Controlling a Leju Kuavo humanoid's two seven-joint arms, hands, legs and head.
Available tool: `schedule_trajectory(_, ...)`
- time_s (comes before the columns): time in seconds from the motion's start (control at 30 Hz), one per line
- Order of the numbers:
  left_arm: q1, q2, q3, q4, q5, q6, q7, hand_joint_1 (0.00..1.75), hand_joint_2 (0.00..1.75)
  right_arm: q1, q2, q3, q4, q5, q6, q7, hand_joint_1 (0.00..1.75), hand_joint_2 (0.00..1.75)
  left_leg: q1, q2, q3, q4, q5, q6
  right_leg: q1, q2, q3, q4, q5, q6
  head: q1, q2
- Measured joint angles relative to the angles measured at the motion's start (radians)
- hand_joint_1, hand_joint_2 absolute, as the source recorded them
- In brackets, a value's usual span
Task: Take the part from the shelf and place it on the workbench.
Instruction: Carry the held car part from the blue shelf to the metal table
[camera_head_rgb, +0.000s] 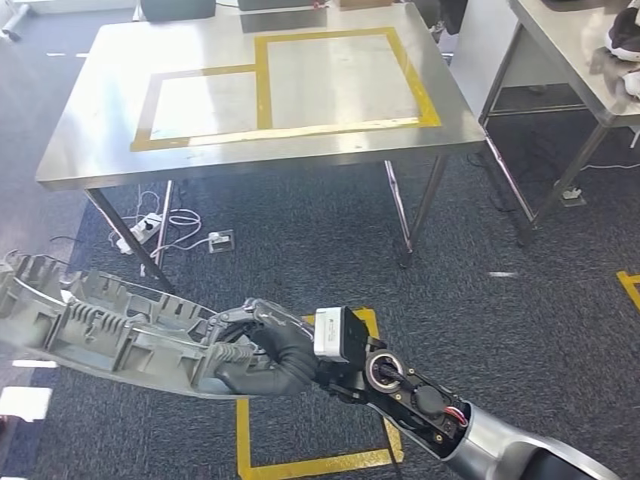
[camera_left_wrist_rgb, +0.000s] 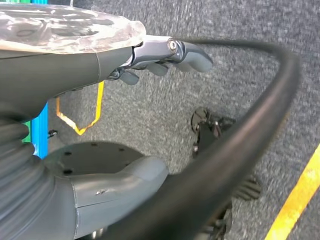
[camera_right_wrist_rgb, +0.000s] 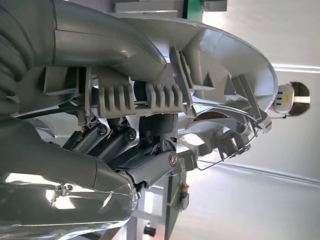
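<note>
Gripped in our right hand (camera_head_rgb: 260, 350), the ribbed grey part (camera_head_rgb: 98, 325) needs level carrying to the workbench (camera_head_rgb: 75, 150); our left hand (camera_left_wrist_rgb: 166, 52) hangs empty, fingers loosely apart.

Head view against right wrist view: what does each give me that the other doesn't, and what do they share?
Head view alone: the steel workbench ahead with its yellow tape rectangles, bare, the dark carpet between, and a power strip under the bench. Right wrist view alone: the part's ribbed underside close up, with the fingers hooked through its ribs. Both: the right hand gripping the long grey part.
</note>
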Motion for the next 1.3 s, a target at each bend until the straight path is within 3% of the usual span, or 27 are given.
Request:
schedule_trajectory(0.03, -0.001, 0.000, 0.000, 0.000, 0.001, 0.000, 0.000, 0.00, 1.75, -0.001, 0.001, 0.000, 0.000, -0.001, 0.000, 0.000, 1.75, 1.75, 0.003, 0.001, -0.027, 0.048, -0.021, -0.006, -0.002, 0.000, 0.004, -0.003, -0.001, -0.003, -0.003, 0.000)
schedule_trajectory(0.13, 0.000, -0.002, 0.000, 0.000, 0.005, 0.001, 0.003, 0.00, 1.75, -0.001, 0.001, -0.001, 0.000, -0.004, -0.001, 0.001, 1.75, 1.75, 0.014, 0.003, -0.152, 0.234, -0.083, -0.022, -0.003, 0.004, 0.011, -0.004, -0.012, -0.006, -0.010, 0.000)
schedule_trajectory(0.17, 0.002, -0.002, 0.000, 0.000, 0.007, 0.001, 0.004, 0.00, 1.75, -0.001, 0.001, 0.000, 0.000, -0.004, -0.002, 0.001, 1.75, 1.75, 0.016, 0.003, -0.177, 0.254, -0.076, -0.024, -0.004, 0.006, 0.016, -0.004, -0.017, -0.005, -0.010, 0.000)
schedule_trajectory(0.2, 0.003, -0.001, 0.000, 0.000, 0.009, 0.002, 0.005, 0.00, 1.75, -0.001, 0.001, 0.000, 0.000, -0.004, -0.003, 0.001, 1.75, 1.75, 0.018, 0.004, -0.183, 0.235, -0.048, -0.024, -0.005, 0.010, 0.023, -0.004, -0.024, -0.004, -0.010, 0.000)
schedule_trajectory(0.27, 0.004, 0.000, 0.000, 0.000, 0.011, 0.005, 0.006, 0.00, 1.75, -0.001, 0.001, 0.000, 0.000, -0.005, -0.005, 0.002, 1.75, 1.75, 0.021, 0.002, -0.148, 0.109, 0.050, -0.022, -0.008, 0.016, 0.042, -0.004, -0.039, 0.003, -0.011, 0.000)
schedule_trajectory(0.33, 0.004, 0.000, 0.000, 0.000, 0.013, 0.006, 0.006, 0.00, 1.75, -0.001, 0.001, 0.001, 0.000, -0.008, -0.009, 0.002, 1.75, 1.75, 0.017, -0.002, -0.111, -0.001, 0.097, -0.015, -0.007, 0.022, 0.053, -0.004, -0.052, 0.013, -0.016, 0.000)
schedule_trajectory(0.43, 0.004, 0.000, -0.001, 0.000, 0.014, 0.006, 0.006, 0.00, 1.75, -0.001, 0.001, 0.002, 0.000, -0.011, -0.014, 0.001, 1.75, 1.75, 0.014, 0.000, -0.093, -0.034, 0.093, 0.006, -0.004, 0.028, 0.061, -0.004, -0.061, 0.029, -0.018, 0.000)
schedule_trajectory(0.5, 0.005, 0.000, -0.001, 0.000, 0.014, 0.006, 0.006, 0.00, 1.75, -0.002, 0.001, 0.002, 0.000, -0.012, -0.015, 0.002, 1.75, 1.75, 0.017, 0.005, -0.076, -0.041, 0.090, 0.019, -0.003, 0.018, 0.055, 0.025, -0.077, 0.037, -0.012, 0.000)
schedule_trajectory(0.53, 0.005, 0.000, -0.001, 0.000, 0.014, 0.006, 0.006, 0.00, 1.75, -0.003, 0.001, 0.001, 0.000, -0.012, -0.016, 0.002, 1.75, 1.75, 0.017, 0.007, -0.066, -0.043, 0.086, 0.025, -0.003, 0.011, 0.034, 0.069, -0.096, 0.041, -0.009, 0.000)
schedule_trajectory(0.63, 0.004, 0.000, -0.001, 0.000, 0.014, 0.002, 0.005, 0.00, 1.75, 0.000, 0.001, 0.001, 0.000, -0.014, -0.017, 0.002, 1.75, 1.75, 0.013, 0.013, -0.043, -0.044, 0.067, 0.037, -0.003, 0.003, -0.077, 0.264, -0.164, 0.045, 0.001, 0.000)
schedule_trajectory(0.67, 0.005, 0.000, -0.001, 0.000, 0.014, 0.000, 0.005, 0.00, 1.75, 0.002, 0.000, 0.001, 0.000, -0.014, -0.017, 0.002, 1.75, 1.75, 0.011, 0.015, -0.033, -0.044, 0.060, 0.039, -0.002, 0.003, -0.102, 0.294, -0.168, 0.044, 0.002, 0.000)
schedule_trajectory(0.7, 0.006, -0.001, -0.001, 0.000, 0.014, -0.001, 0.004, 0.00, 1.75, 0.003, 0.000, 0.001, 0.000, -0.014, -0.017, 0.002, 1.75, 1.75, 0.009, 0.017, -0.022, -0.044, 0.051, 0.039, -0.002, 0.002, -0.111, 0.287, -0.152, 0.042, 0.003, 0.000)
schedule_trajectory(0.73, 0.006, -0.001, -0.001, 0.000, 0.014, -0.001, 0.003, 0.00, 1.75, 0.004, 0.000, 0.001, 0.000, -0.014, -0.018, 0.002, 1.75, 1.75, 0.007, 0.019, -0.009, -0.044, 0.043, 0.039, 0.000, 0.001, -0.103, 0.243, -0.114, 0.037, 0.005, 0.000)
schedule_trajectory(0.8, 0.007, -0.004, -0.001, 0.000, 0.014, -0.002, 0.002, 0.00, 1.75, 0.005, -0.001, 0.001, 0.000, -0.014, -0.018, 0.001, 1.75, 1.75, 0.004, 0.023, 0.016, -0.044, 0.025, 0.036, 0.008, -0.013, -0.063, 0.111, -0.022, 0.022, 0.008, 0.000)
schedule_trajectory(0.83, 0.007, -0.005, -0.001, 0.000, 0.014, -0.002, 0.002, 0.00, 1.75, 0.004, -0.001, 0.001, 0.000, -0.014, -0.018, 0.001, 1.75, 1.75, 0.003, 0.025, 0.023, -0.044, 0.018, 0.034, 0.014, -0.022, -0.047, 0.056, -0.003, 0.015, 0.008, 0.000)
schedule_trajectory(0.9, 0.006, -0.007, -0.001, 0.000, 0.014, -0.003, 0.002, 0.00, 1.75, 0.004, -0.001, 0.001, -0.001, -0.015, -0.018, 0.001, 1.75, 1.75, 0.001, 0.031, 0.030, -0.041, 0.011, 0.024, 0.020, -0.031, -0.032, 0.012, 0.002, 0.003, 0.006, 0.000)
schedule_trajectory(1.0, 0.008, -0.006, -0.001, 0.000, 0.015, -0.003, 0.002, 0.00, 1.75, 0.005, -0.001, 0.001, -0.002, -0.015, -0.019, 0.001, 1.75, 1.75, 0.001, 0.033, 0.033, -0.015, 0.000, 0.006, 0.011, -0.015, 0.000, -0.013, 0.008, -0.007, 0.008, 0.000)
schedule_trajectory(1.07, 0.005, -0.005, -0.001, 0.000, 0.015, -0.002, 0.002, 0.00, 1.75, 0.003, -0.001, 0.000, -0.003, -0.015, -0.020, 0.001, 1.75, 1.75, 0.006, 0.023, -0.013, 0.071, -0.044, -0.005, 0.003, -0.007, 0.017, -0.024, 0.007, -0.011, 0.002, 0.000)
schedule_trajectory(1.13, 0.003, -0.006, -0.001, 0.000, 0.015, -0.002, 0.002, 0.00, 1.75, 0.003, -0.001, 0.000, -0.003, -0.015, -0.021, 0.001, 1.75, 1.75, 0.016, 0.018, -0.097, 0.198, -0.092, -0.018, 0.001, 0.001, 0.024, -0.025, 0.000, -0.012, -0.005, 0.000)
schedule_trajectory(1.17, 0.004, -0.005, -0.001, 0.000, 0.015, -0.002, 0.002, 0.00, 1.75, 0.005, -0.001, 0.001, -0.003, -0.015, -0.020, 0.001, 1.75, 1.75, 0.021, 0.018, -0.129, 0.235, -0.095, -0.025, -0.001, 0.006, 0.029, -0.025, -0.005, -0.011, -0.006, 0.000)
schedule_trajectory(1.2, 0.006, -0.005, -0.001, 0.000, 0.015, -0.002, 0.002, 0.00, 1.75, 0.006, -0.001, 0.001, -0.003, -0.015, -0.020, 0.001, 1.75, 1.75, 0.026, 0.018, -0.145, 0.235, -0.076, -0.030, -0.003, 0.013, 0.036, -0.025, -0.012, -0.008, -0.006, 0.000)
schedule_trajectory(1.23, 0.008, -0.004, -0.001, 0.000, 0.015, -0.002, 0.002, 0.00, 1.75, 0.006, -0.001, 0.001, -0.003, -0.015, -0.020, 0.001, 1.75, 1.75, 0.030, 0.018, -0.142, 0.198, -0.037, -0.035, -0.007, 0.019, 0.045, -0.025, -0.019, -0.004, -0.007, 0.000)
schedule_trajectory(1.3, 0.010, -0.003, -0.001, 0.000, 0.016, -0.003, 0.001, 0.00, 1.75, 0.007, -0.001, 0.001, -0.003, -0.016, -0.021, 0.001, 1.75, 1.75, 0.037, 0.010, -0.102, 0.062, 0.058, -0.042, -0.012, 0.029, 0.063, -0.024, -0.034, 0.008, -0.010, 0.000)
